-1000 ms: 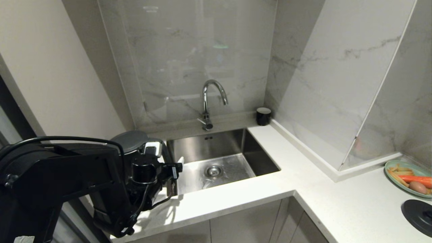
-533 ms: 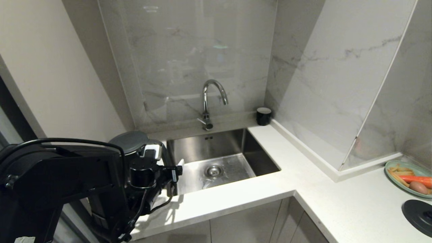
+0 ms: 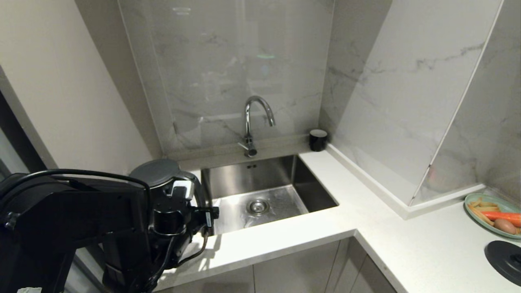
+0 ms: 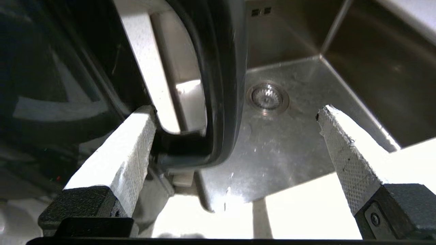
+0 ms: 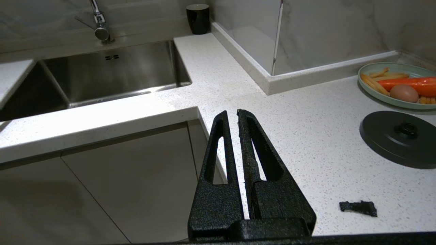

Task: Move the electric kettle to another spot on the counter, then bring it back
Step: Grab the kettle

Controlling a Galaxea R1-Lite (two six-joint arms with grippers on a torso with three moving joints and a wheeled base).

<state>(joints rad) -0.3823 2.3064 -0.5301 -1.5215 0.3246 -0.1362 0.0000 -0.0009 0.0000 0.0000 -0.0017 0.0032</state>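
The left gripper [image 4: 235,136] stands wide open with the kettle [image 3: 163,175] handle between its fingers, one finger [image 4: 129,149] wedged into the loop by the kettle's body. The sink [image 3: 260,195] drops away just beside it. The counter [image 3: 386,228] stretches bare towards the plate [image 3: 472,199] and black disc [image 3: 504,254].

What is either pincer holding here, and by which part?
Nothing. The left pincer stands open astride the electric kettle's handle without clamping it; the right pincer is shut, empty.

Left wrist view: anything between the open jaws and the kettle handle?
Nothing visible. The left gripper stands open with the electric kettle handle already between its jaws, near one finger; behind is only the sink.
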